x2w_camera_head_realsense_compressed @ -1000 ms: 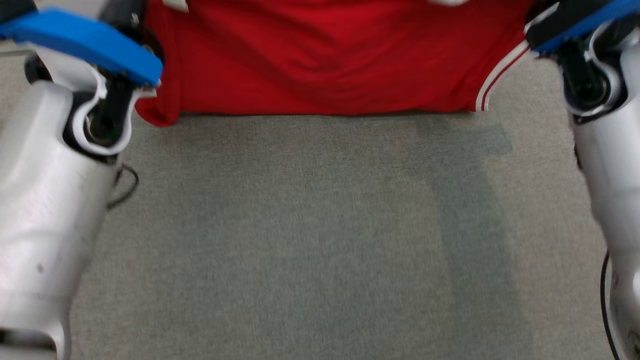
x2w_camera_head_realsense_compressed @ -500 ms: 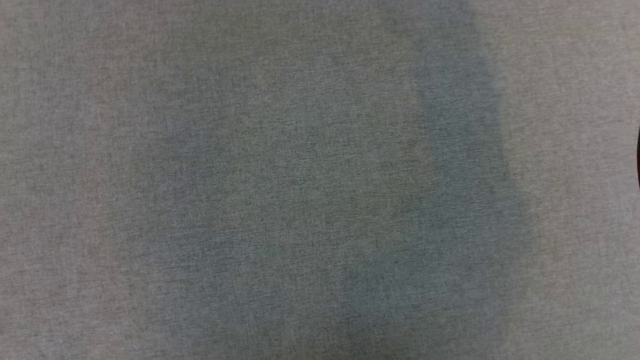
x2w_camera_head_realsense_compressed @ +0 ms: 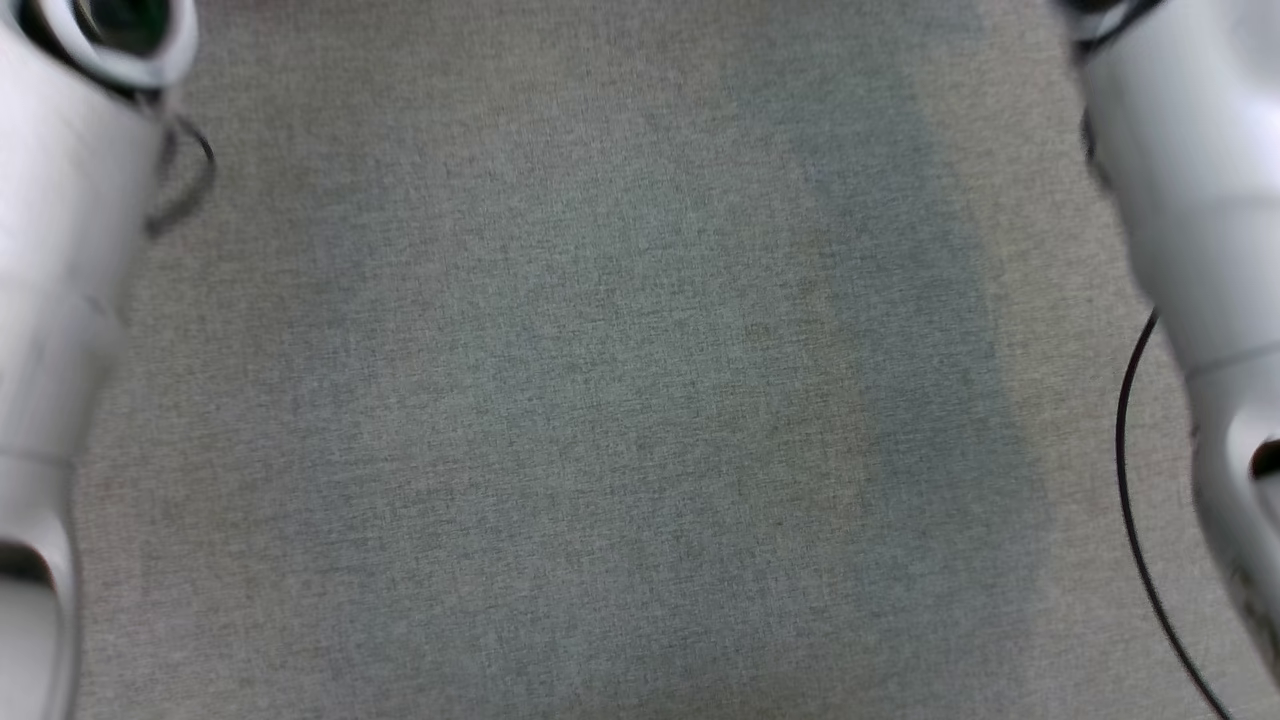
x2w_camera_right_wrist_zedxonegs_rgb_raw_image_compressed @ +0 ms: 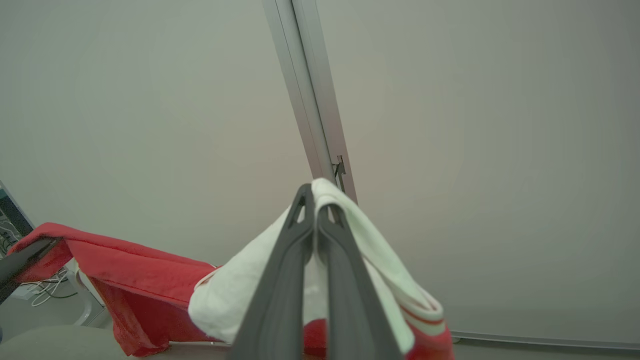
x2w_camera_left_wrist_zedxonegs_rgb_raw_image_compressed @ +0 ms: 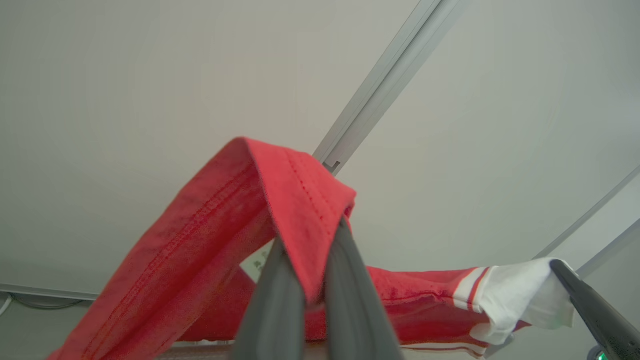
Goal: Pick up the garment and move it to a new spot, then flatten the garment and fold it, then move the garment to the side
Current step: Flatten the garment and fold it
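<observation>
The garment (x2w_camera_left_wrist_zedxonegs_rgb_raw_image_compressed: 200, 250) is a red jersey with a white, red-striped trim, held up in the air between both arms. In the left wrist view my left gripper (x2w_camera_left_wrist_zedxonegs_rgb_raw_image_compressed: 310, 240) is shut on a folded red hem that drapes over its fingertips. From there the cloth stretches right to a white corner (x2w_camera_left_wrist_zedxonegs_rgb_raw_image_compressed: 515, 295), beside a dark finger of my right gripper (x2w_camera_left_wrist_zedxonegs_rgb_raw_image_compressed: 590, 305). In the right wrist view my right gripper (x2w_camera_right_wrist_zedxonegs_rgb_raw_image_compressed: 316, 200) is shut on that white part of the garment (x2w_camera_right_wrist_zedxonegs_rgb_raw_image_compressed: 235, 295). The red cloth (x2w_camera_right_wrist_zedxonegs_rgb_raw_image_compressed: 130, 270) runs left to a left gripper finger (x2w_camera_right_wrist_zedxonegs_rgb_raw_image_compressed: 22, 260).
The head view looks down on a grey fabric surface (x2w_camera_head_realsense_compressed: 620, 400), with my pale left forearm (x2w_camera_head_realsense_compressed: 60, 250) and right forearm (x2w_camera_head_realsense_compressed: 1190, 200) at its sides. A black cable (x2w_camera_head_realsense_compressed: 1130, 480) hangs by the right one. Behind the garment is a pale wall with a metal rail (x2w_camera_right_wrist_zedxonegs_rgb_raw_image_compressed: 310, 100).
The head camera has moved: the red garment and the blue-capped wrists seen at the top a second ago are out of it. The pale forearms are back at the sides after a frame of bare surface.
</observation>
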{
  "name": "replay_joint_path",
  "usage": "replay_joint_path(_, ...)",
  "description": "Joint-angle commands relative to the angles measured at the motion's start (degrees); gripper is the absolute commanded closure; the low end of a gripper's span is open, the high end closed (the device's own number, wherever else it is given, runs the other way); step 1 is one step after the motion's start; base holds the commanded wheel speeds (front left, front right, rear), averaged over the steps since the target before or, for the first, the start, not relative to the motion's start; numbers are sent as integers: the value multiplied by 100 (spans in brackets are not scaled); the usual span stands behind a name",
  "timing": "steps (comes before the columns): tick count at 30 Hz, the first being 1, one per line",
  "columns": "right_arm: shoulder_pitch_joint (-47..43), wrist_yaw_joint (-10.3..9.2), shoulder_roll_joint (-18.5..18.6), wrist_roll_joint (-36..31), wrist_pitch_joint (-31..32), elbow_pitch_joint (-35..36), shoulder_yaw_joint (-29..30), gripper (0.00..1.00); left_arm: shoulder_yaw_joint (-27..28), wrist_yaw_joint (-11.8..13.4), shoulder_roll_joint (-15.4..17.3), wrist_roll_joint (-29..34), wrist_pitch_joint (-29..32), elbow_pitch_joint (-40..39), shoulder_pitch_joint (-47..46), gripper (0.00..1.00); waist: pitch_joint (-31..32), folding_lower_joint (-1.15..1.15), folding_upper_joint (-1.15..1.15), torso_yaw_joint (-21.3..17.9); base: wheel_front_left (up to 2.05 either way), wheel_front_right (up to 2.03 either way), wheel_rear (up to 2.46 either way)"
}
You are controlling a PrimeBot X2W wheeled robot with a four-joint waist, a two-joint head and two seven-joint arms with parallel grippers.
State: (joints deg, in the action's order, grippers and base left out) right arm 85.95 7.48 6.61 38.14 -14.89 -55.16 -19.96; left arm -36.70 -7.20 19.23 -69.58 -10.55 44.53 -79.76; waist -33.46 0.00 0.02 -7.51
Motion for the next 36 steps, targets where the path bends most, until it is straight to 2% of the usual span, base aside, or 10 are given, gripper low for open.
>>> replay_joint_path(1, -485, 3, 73, 174, -37, 233, -113, 100, -88, -48, 74, -141, -158, -194, 539, 100, 131, 0, -2, -32, 0, 0, 0)
replay_joint_path(6, -1724, 3, 265, 614, -36, 827, -469, 100, -270, -48, 188, -376, -398, -772, 1806, 100, 446, 0, -2, -3, 0, 0, 0)
replay_joint_path(10, -2715, 3, 498, 989, -36, 1275, -681, 100, -360, -48, 208, -301, -462, -1160, 2748, 100, 768, 0, -2, 29, 0, 0, 0)
replay_joint_path(15, -3628, 3, 777, 1303, -35, 1657, -937, 100, -154, -48, 224, 37, -467, -1466, 3690, 100, 1116, 0, -2, 47, 0, 0, 0)
replay_joint_path(20, -4788, 3, 1070, 1707, -26, 1984, -939, 100, 69, -47, 134, 390, -469, -1707, 4852, 100, 1568, 0, -2, 98, 0, 0, 0)
replay_joint_path(25, -5868, 3, 1292, 2004, -9, 2336, -776, 100, 264, -48, 11, 586, -471, -1906, 5800, 100, 2005, 0, -2, 176, 0, 0, 0)
replay_joint_path(28, -6487, 3, 1371, 2079, 7, 2608, -636, 100, 186, -48, -96, 585, -470, -2052, 6367, 100, 2262, 0, -2, 184, 0, 0, 0)
replay_joint_path(36, -8282, 3, 1537, 1994, 319, 3520, 85, 100, 419, -39, -38, 703, -472, -2558, 7590, 100, 2789, 0, -2, 187, 0, 0, 0)
